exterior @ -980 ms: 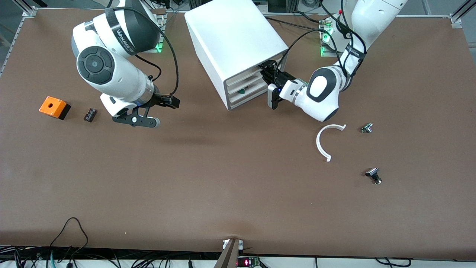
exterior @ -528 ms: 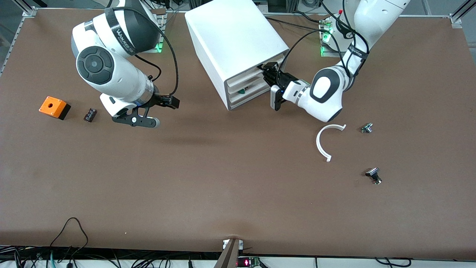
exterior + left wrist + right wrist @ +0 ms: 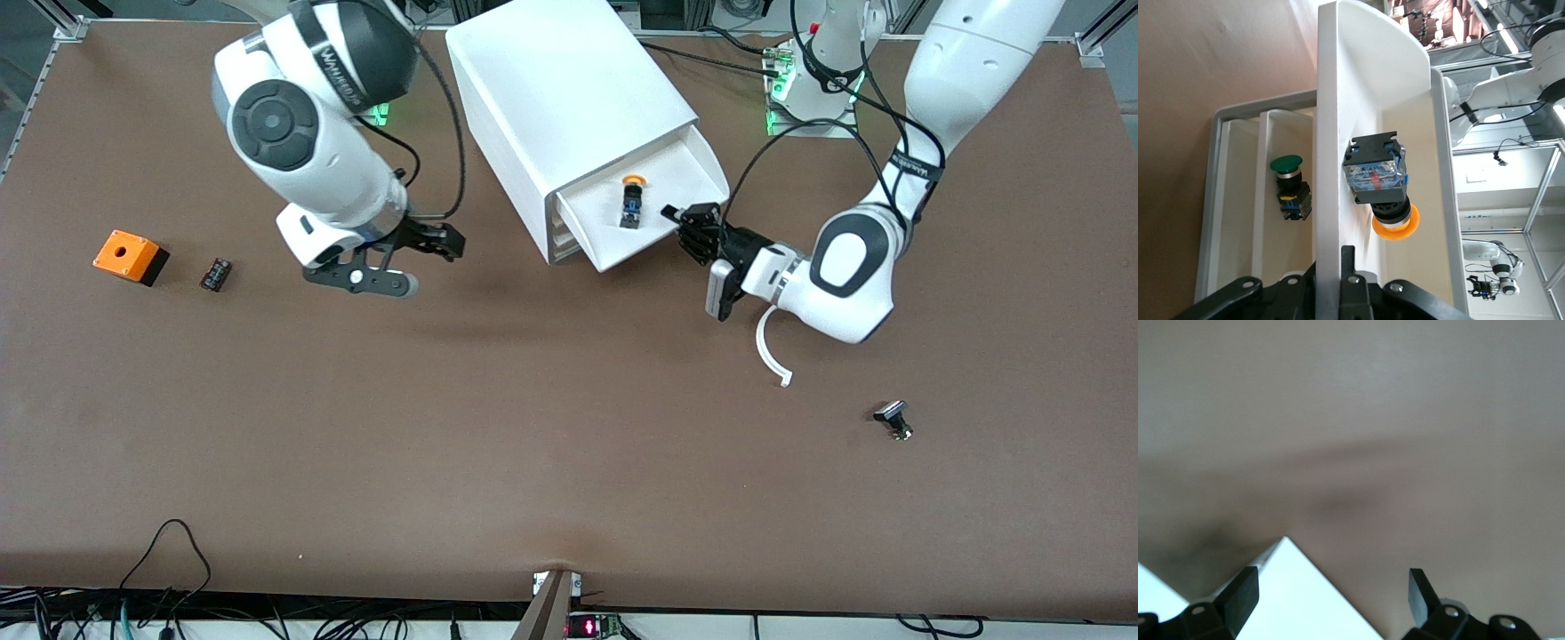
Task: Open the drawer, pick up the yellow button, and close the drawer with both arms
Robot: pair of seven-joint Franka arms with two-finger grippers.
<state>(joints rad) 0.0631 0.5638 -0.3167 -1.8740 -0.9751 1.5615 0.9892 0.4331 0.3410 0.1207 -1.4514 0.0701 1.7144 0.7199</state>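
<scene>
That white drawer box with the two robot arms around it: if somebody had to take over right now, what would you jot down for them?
Left gripper: shut on the front edge of the top drawer, which it has pulled out of the white cabinet.
Right gripper: open, holding nothing, over bare table beside the cabinet, toward the right arm's end.
Button: orange cap, lying on its side in the open drawer, untouched.
Done: drawer opened.
Left: right arm takes the button out, then the drawer gets pushed shut.
A green-capped button sits in a lower drawer; not the target.
</scene>
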